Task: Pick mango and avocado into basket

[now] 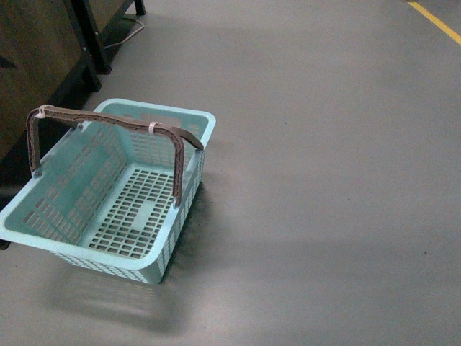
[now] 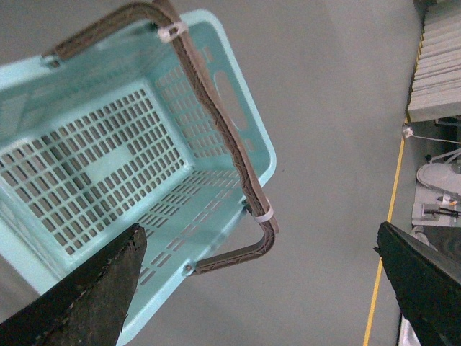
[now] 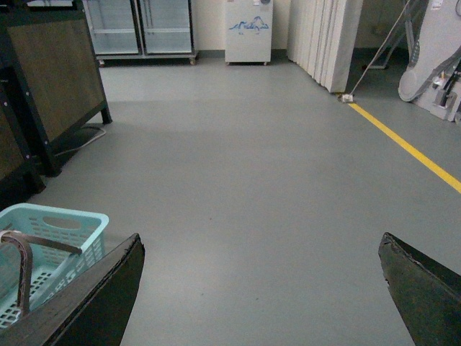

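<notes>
The front view gives us the basket (image 1: 72,249) standing on the grey floor (image 1: 324,180) just beside a wooden cabinet (image 1: 29,72), its brown handles (image 1: 108,120) raised. Only the wrist views show us the grippers. The left gripper (image 2: 258,238), jaws spread wide and holding nothing, looks into the basket's slotted bottom, apparently from above, while the right gripper (image 3: 261,241), equally wide and unladen, faces open floor near the basket.

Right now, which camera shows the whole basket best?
The front view: the basket shows whole, with both brown handles, its slotted sides and bottom, and no fruit inside. The left wrist view looks down into it from closer but crops one end. The right wrist view catches only one corner and a bit of handle.
</notes>
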You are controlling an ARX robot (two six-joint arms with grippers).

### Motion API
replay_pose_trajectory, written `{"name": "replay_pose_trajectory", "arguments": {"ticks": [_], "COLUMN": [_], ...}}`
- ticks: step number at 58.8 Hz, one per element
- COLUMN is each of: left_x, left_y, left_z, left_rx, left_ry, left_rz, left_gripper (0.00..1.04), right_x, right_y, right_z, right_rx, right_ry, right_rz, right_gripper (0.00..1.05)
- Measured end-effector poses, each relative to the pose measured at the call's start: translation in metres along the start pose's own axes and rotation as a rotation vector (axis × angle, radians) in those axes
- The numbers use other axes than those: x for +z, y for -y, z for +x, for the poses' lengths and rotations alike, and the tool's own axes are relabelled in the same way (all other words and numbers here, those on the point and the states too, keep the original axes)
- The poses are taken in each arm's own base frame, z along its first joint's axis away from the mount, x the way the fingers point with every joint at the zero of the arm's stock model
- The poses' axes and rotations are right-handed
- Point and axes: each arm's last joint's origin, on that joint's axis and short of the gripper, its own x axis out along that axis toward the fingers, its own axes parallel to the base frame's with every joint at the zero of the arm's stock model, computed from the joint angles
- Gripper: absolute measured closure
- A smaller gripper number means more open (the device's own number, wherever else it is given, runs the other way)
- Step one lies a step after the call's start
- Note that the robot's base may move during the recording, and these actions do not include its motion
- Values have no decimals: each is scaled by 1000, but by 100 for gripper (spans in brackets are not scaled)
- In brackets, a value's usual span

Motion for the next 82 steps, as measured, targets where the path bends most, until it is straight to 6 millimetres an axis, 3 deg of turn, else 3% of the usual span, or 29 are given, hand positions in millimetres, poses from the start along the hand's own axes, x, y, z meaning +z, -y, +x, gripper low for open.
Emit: {"name": "replay_pose_trajectory", "arguments": {"ticks": [14,21,36,50,68,78,82], "left_x": [-12,-17,-14,-8,-15,-22,-27], "left_y": [-2,-1,2,11,21,19,19], "left_z": [94,127,186,219,232,234,231], "left_rx": [37,59,73,74,44,60,54], "left_ry": [-71,-99,-113,-98,-112,-111,-108], "left_rz": [-137,-142,-159,-150,-194,-283,-288], "left_gripper": [7,7,7,8,59,96,99], "right_x": [0,0,0,0,0,0,0], "right_y": [0,0,0,0,0,0,0], "right_z": [0,0,0,0,0,0,0], "right_rx": [0,0,0,0,0,0,0], "right_ry": [0,0,0,0,0,0,0], "right_rz": [0,0,0,0,0,0,0], "right_gripper": [8,8,8,8,8,8,8]}}
